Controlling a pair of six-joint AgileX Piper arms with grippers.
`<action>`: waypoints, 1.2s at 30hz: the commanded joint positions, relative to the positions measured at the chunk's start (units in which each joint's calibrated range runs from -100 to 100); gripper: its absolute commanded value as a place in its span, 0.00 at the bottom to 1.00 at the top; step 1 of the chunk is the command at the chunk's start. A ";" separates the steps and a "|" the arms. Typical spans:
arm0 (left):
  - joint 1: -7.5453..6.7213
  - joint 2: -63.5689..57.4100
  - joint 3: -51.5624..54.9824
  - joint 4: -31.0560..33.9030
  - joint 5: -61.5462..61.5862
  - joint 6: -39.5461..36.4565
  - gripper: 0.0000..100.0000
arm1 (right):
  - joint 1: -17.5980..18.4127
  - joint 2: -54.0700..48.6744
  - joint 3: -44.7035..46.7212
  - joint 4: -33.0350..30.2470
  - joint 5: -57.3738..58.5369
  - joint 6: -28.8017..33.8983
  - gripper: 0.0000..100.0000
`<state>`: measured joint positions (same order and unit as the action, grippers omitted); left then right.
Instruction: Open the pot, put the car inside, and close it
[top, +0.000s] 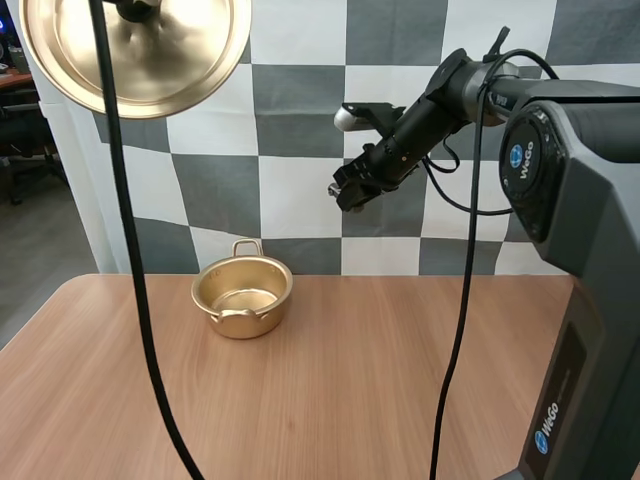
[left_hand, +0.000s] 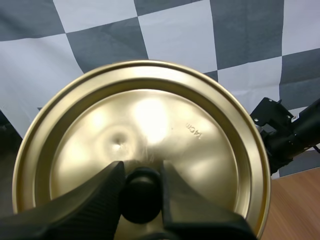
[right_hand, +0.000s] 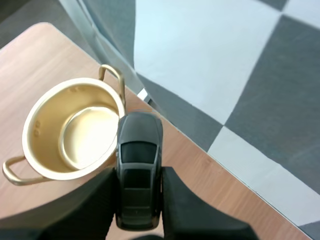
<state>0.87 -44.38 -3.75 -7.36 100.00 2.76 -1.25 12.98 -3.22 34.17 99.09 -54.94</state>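
Clamping the dark car between right jaws, raised near the open pot, left jaws pinching lid knob

In the high view the lid runs off the picture's top edge, so its upper part and whatever holds it are cut off. From the left wrist, the lid's black knob is pinched in the left tool. The tool's fingers cover the knob's sides and the lid's near rim.

From the right wrist, the car sits in the right tool. The fingers hide its lower sides and wheels, and the car covers part of the pot's rim. In the high view the right tool's load is too small to tell. The right arm's base hides the surface's near right corner.
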 joint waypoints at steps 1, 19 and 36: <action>0.04 -5.94 0.03 2.86 0.00 -0.05 0.00 | 4.17 -0.31 -1.85 -0.29 0.91 -1.28 0.00; 0.04 -10.47 6.36 5.26 0.00 0.76 0.00 | 20.16 9.27 -2.02 -4.11 0.91 2.78 0.00; 0.04 -13.01 7.66 4.87 0.00 1.12 0.00 | 21.47 14.14 -2.19 -8.67 -8.28 2.78 0.00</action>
<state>0.87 -57.35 3.95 -2.49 99.97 3.94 20.22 27.05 -5.19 25.71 91.94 -52.22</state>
